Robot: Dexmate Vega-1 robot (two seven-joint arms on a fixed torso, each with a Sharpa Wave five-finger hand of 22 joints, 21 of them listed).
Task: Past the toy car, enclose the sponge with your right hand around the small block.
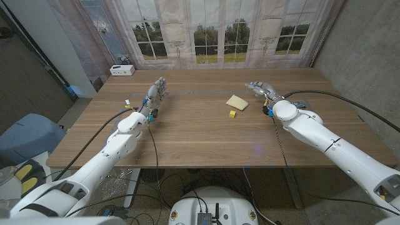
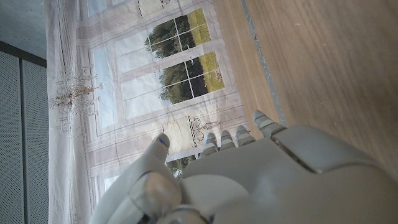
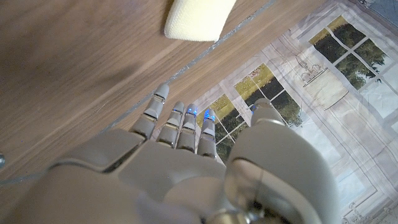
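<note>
A pale yellow sponge (image 1: 237, 102) lies on the wooden table (image 1: 200, 137) right of the middle, and it appears again in the right wrist view as a sponge (image 3: 198, 18). Just in front of it sits a small yellow block (image 1: 232, 114). My right hand (image 1: 260, 89) hovers to the right of the sponge, fingers stretched and apart, holding nothing; the right hand (image 3: 186, 168) reaches toward the far edge. My left hand (image 1: 154, 95) stands at the left side of the table, fingers extended and empty, and the left hand (image 2: 249, 174) points at the curtain.
A white box (image 1: 122, 70) sits at the table's far left corner. A small blue-grey toy car lies beside my right wrist. A printed window curtain (image 1: 212, 31) hangs behind the far edge. Cables trail from both arms.
</note>
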